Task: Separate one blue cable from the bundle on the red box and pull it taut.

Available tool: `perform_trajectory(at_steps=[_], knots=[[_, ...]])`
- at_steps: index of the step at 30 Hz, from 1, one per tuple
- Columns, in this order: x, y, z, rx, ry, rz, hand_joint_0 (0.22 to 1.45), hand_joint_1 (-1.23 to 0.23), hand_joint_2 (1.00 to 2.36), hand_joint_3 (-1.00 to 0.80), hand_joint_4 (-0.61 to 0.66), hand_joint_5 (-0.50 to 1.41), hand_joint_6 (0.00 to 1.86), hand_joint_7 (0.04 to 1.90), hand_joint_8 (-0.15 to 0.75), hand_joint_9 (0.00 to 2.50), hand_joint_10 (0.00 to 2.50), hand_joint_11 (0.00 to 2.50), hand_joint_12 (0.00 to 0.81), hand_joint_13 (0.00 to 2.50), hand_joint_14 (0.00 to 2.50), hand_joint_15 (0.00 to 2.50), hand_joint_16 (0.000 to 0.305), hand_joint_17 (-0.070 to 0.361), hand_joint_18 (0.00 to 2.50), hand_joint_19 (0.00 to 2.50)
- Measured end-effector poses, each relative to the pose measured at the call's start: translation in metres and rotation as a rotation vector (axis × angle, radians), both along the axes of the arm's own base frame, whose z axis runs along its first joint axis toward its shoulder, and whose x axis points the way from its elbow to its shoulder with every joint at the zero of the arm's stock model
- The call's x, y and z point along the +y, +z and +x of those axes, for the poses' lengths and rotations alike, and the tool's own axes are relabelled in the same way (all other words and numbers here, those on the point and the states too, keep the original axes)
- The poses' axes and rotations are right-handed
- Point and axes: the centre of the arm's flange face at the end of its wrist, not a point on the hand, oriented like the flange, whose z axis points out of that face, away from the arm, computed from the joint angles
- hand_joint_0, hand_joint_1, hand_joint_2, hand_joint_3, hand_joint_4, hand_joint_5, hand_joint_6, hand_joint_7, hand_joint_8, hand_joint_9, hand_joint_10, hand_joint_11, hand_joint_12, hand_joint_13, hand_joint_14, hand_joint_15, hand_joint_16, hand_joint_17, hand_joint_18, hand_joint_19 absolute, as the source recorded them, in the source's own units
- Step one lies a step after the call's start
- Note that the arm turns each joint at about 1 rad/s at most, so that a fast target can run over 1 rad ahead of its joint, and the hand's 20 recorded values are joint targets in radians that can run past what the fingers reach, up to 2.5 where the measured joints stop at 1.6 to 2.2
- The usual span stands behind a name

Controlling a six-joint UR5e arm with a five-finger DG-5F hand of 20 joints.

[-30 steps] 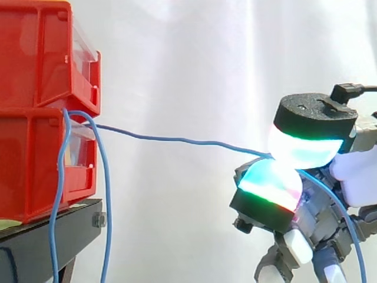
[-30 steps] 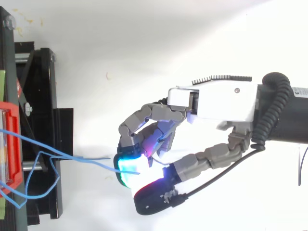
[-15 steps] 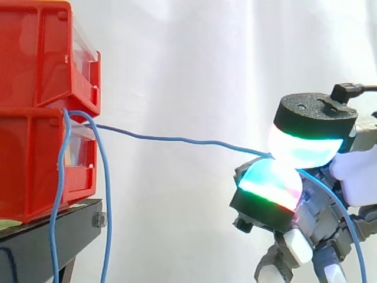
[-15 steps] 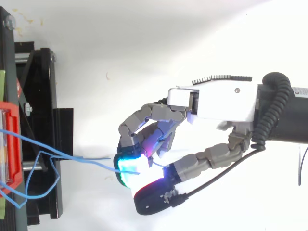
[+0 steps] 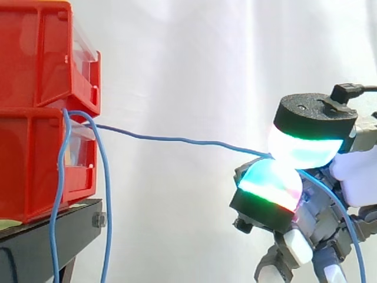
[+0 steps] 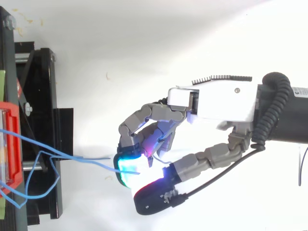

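Blue cable (image 5: 177, 140), thin and wavy, pinched by hand (image 6: 211, 103).

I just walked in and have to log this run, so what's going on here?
The robot's hand is pinching one blue cable between its glowing fingertips, well away from the stacked red bins on the black stand. The cable runs from the bins across to the hand, slightly wavy, so it looks not quite taut. Other blue loops hang down in front of the bins.
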Motion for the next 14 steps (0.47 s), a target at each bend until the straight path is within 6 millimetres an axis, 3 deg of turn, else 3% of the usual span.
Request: perform_trajectory(at_steps=[14], knots=[[0.0002,0.0,0.0,0.0,0.0,0.0,0.59,-0.85,1.0,-0.08,-0.12,-0.09,0.85,1.16,0.343,0.89,0.01,0.55,0.396,0.66,0.01,0.4,0.053,0.12,0.86,0.51]])
